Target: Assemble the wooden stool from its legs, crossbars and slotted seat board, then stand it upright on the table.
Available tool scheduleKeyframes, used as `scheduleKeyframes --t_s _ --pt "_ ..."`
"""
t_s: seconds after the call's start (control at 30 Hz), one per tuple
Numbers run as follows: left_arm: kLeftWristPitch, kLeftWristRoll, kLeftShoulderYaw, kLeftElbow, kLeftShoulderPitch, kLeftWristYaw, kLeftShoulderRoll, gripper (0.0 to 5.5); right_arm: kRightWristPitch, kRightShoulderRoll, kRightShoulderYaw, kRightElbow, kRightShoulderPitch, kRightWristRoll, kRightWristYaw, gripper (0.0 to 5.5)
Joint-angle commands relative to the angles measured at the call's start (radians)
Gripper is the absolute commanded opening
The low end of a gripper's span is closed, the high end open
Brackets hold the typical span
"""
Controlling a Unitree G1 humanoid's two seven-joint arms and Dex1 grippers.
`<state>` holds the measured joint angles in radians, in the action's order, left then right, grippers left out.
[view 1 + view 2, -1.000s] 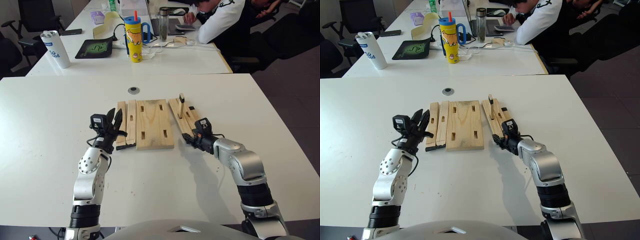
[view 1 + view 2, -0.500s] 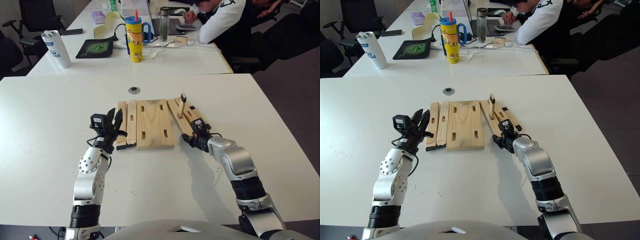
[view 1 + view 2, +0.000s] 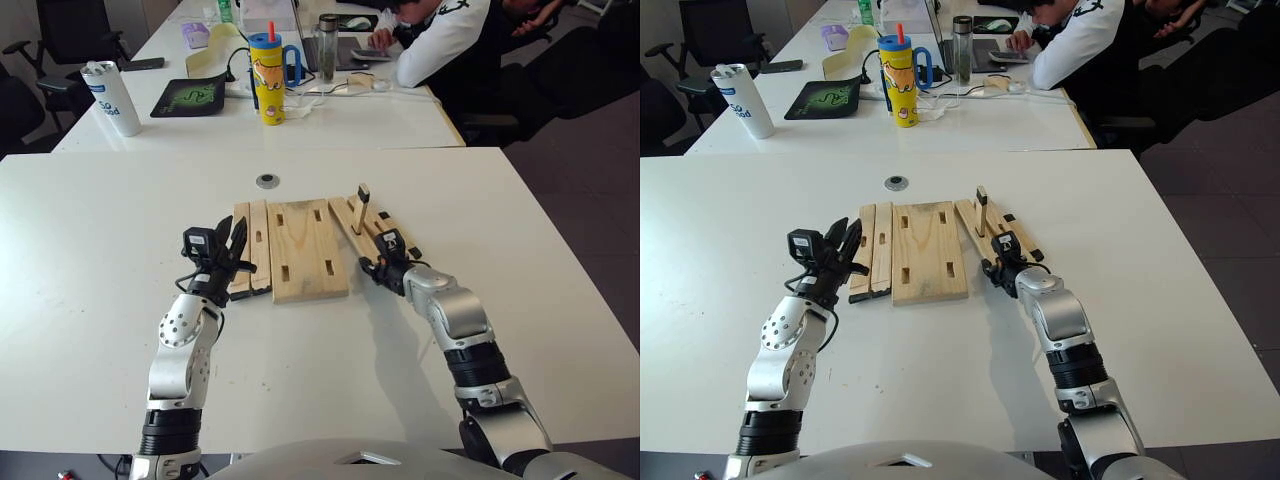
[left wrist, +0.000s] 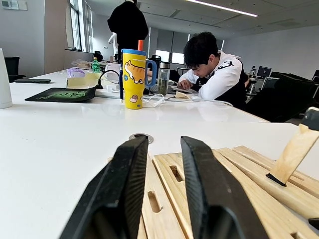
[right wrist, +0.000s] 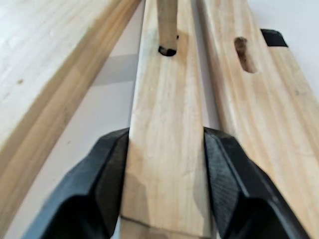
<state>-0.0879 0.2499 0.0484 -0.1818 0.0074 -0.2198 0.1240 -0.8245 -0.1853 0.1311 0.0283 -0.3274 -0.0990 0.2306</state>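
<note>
The slotted seat board (image 3: 308,248) lies flat at mid-table. Two wooden legs (image 3: 250,248) lie side by side along its left edge. My left gripper (image 3: 230,250) hovers open over their near ends, its black fingers (image 4: 124,199) apart with nothing between them. Right of the board lie two more legs (image 3: 385,228); the inner leg (image 5: 167,129) carries a short crossbar (image 3: 362,205) standing upright in its slot. My right gripper (image 3: 378,264) is shut on that leg's near end, with fingers (image 5: 107,184) pressing both sides.
A round cable grommet (image 3: 267,181) sits in the white table (image 3: 100,250) behind the parts. On the far table stand a yellow cup (image 3: 266,80), a white cup (image 3: 112,98) and a mat (image 3: 190,97); a person sits there.
My right gripper has moved forward and leftward with the leg, whose far end with the upright crossbar now lies closer to the seat board. The left arm has kept still.
</note>
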Motion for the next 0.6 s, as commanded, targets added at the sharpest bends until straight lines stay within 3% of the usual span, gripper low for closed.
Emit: scheduleKeyframes --t_s 0.03,0.17,0.27,0.37,0.6 --pt "-0.043 0.06 0.029 0.003 -0.028 -0.01 -0.011 1.24 0.063 0.047 -0.058 -0.021 -0.018 -0.047 0.003 2.07" --pt "-0.208 0.289 0.086 -0.027 -0.059 -0.021 -0.05 1.24 0.258 0.036 -0.084 -0.033 -0.055 -0.039 0.026 2.07" --pt "-0.414 0.532 0.101 -0.081 -0.056 -0.016 -0.078 1.24 0.364 0.01 -0.067 -0.045 -0.056 -0.054 0.116 2.07" --pt "-0.491 0.707 0.151 -0.106 -0.065 0.033 -0.119 1.24 0.465 -0.013 -0.044 -0.087 -0.051 -0.08 0.227 2.07" --pt "-0.534 0.987 0.241 -0.147 -0.104 0.097 -0.135 2.29 0.649 -0.096 -0.001 -0.116 -0.042 -0.105 0.456 2.07"
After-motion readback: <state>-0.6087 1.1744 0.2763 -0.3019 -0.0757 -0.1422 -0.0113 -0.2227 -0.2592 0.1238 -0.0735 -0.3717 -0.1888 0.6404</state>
